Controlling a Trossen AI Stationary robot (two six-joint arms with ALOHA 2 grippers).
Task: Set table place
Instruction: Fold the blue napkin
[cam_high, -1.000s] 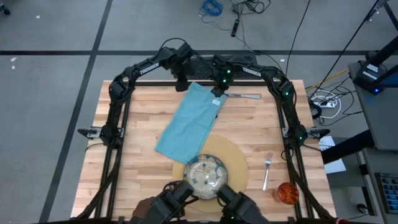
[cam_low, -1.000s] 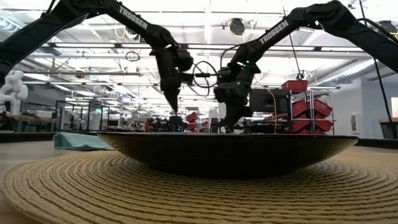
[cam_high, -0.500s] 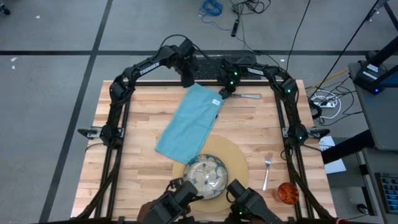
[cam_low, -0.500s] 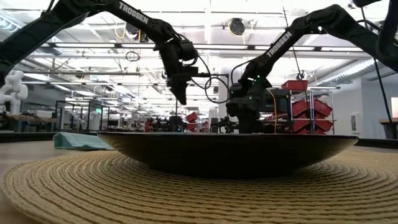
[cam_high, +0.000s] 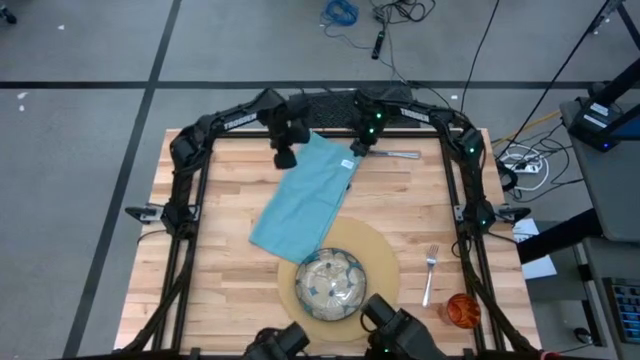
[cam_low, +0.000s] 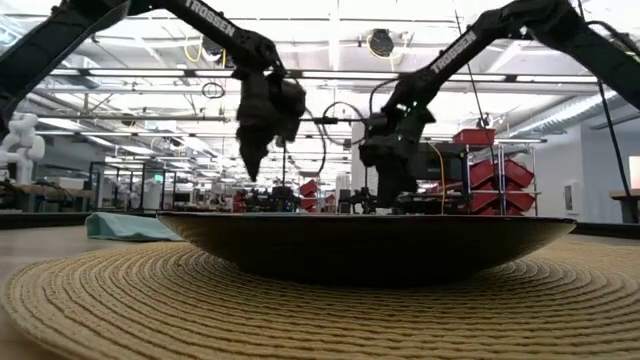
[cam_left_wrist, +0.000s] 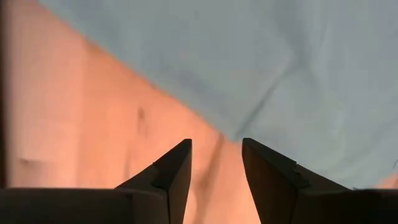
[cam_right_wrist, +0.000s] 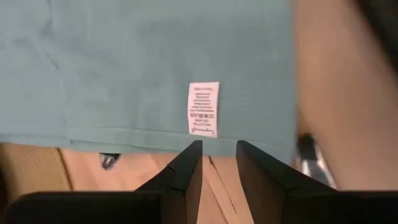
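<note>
A: The teal napkin (cam_high: 305, 195) lies flat and slantwise across the middle of the table (cam_high: 200, 290), its near corner lapping the round placemat (cam_high: 385, 262); how will it handle?

B: I'd judge it light, limp and liable to fold or drag; best pinched at a hemmed corner, near the white care label (cam_right_wrist: 203, 108), rather than mid-cloth.

A: And the grippers?

B: The left gripper (cam_high: 284, 157) hangs over the napkin's far left edge, fingers (cam_left_wrist: 171, 171) parted and holding nothing; the right gripper (cam_high: 357, 148) is low at the far right corner, fingers (cam_right_wrist: 186, 167) likewise apart, above the hem but not clenched.

A: Around it?

B: The patterned bowl (cam_high: 330, 283) sits on the placemat; the fork (cam_high: 429, 272) and orange cup (cam_high: 461, 309) lie to its right; another utensil (cam_high: 397, 154) lies by the far edge.
</note>
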